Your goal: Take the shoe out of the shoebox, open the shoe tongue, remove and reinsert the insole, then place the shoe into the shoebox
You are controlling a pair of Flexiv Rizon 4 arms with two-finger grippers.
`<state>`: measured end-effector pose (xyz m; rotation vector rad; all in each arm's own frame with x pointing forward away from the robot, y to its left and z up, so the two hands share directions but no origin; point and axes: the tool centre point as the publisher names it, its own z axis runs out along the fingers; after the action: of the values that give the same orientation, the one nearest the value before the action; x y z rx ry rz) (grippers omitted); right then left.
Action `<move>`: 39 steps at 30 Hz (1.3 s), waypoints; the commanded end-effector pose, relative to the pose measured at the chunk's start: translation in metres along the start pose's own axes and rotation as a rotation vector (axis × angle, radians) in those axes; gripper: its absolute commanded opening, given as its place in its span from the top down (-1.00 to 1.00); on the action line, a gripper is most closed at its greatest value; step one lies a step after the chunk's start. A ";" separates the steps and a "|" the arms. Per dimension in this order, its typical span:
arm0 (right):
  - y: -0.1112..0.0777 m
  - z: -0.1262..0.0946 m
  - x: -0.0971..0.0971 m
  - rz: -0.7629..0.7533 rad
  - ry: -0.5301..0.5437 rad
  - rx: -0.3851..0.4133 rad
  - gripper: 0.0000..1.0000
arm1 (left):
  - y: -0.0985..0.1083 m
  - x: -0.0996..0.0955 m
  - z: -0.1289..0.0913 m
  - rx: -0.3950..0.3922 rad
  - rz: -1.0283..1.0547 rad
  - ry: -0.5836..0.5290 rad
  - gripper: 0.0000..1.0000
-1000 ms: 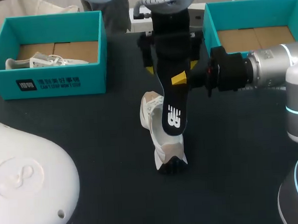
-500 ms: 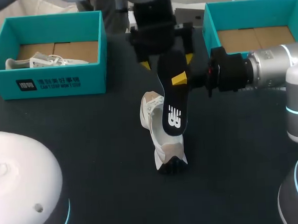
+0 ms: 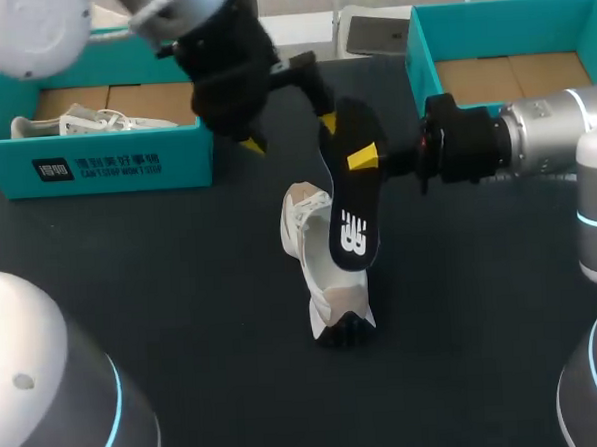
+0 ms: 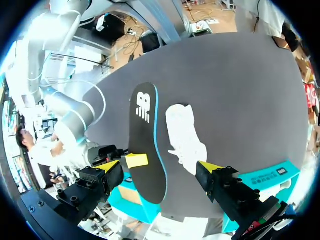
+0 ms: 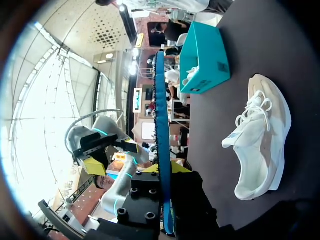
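Right arm enters from three o'clock in the head view. The right gripper (image 3: 361,158) is clamped on the black foam insole with a white logo and blue edge (image 3: 352,196). One yellow tip presses the printed face. The right wrist view shows the gripper (image 5: 165,169) with a tip on either side of the insole (image 5: 161,125), seen edge-on.

The insole is held above the table, logo end toward six o'clock, overlapping the white and beige lace-up sneaker (image 3: 316,273) in the head view. Contact between the two cannot be determined.

The sneaker rests on the dark table (image 3: 182,290) at centre, toe toward twelve o'clock, outside both boxes.

Left arm enters from eleven o'clock. The left gripper (image 3: 289,134) is released, fingers spread wide. In the left wrist view the gripper (image 4: 159,167) has its tips well apart, with the near end of the insole (image 4: 147,145) showing between them and the sneaker (image 4: 185,137) beyond it.

The teal cardboard shoebox (image 3: 105,164) at ten o'clock of the sneaker holds a second white shoe (image 3: 73,123). A matching teal shoebox (image 3: 419,47) sits at two o'clock.
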<state>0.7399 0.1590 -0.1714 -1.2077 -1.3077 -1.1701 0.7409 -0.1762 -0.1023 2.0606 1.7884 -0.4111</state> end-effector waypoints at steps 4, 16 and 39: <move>-0.001 -0.003 0.001 0.001 -0.006 0.000 1.00 | -0.004 0.031 0.000 -0.012 -0.002 -0.433 -1.00; -0.001 -0.003 -0.003 0.017 0.017 -0.015 1.00 | -0.004 0.031 0.000 -0.012 -0.002 -0.433 -1.00; -0.003 0.003 0.001 0.027 0.030 0.006 1.00 | 0.016 0.041 0.044 -0.121 -0.151 -0.769 -1.00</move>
<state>0.7375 0.1583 -0.1699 -1.1911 -1.2690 -1.1596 0.7642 -0.1579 -0.1512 1.4928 1.5254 -0.8852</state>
